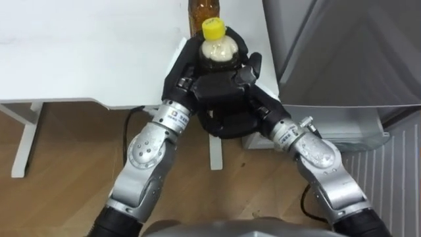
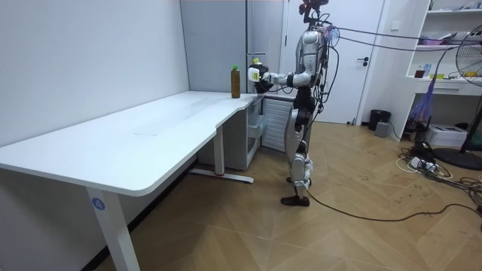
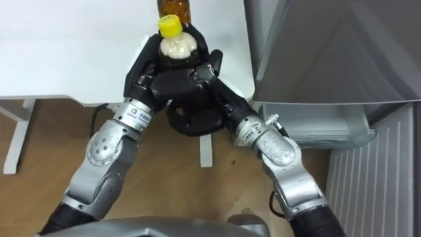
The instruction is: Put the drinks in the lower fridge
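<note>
Two drink bottles are present: one yellow-capped bottle [image 1: 217, 49] with a pale top, held upright at the worktop [image 1: 85, 52] edge with left hand [image 1: 181, 76] at 9 o'clock and right hand [image 1: 233, 85] at 5 o'clock, both curled round it; one brown bottle [image 1: 204, 13] stands on the worktop at 12 o'clock.
</note>
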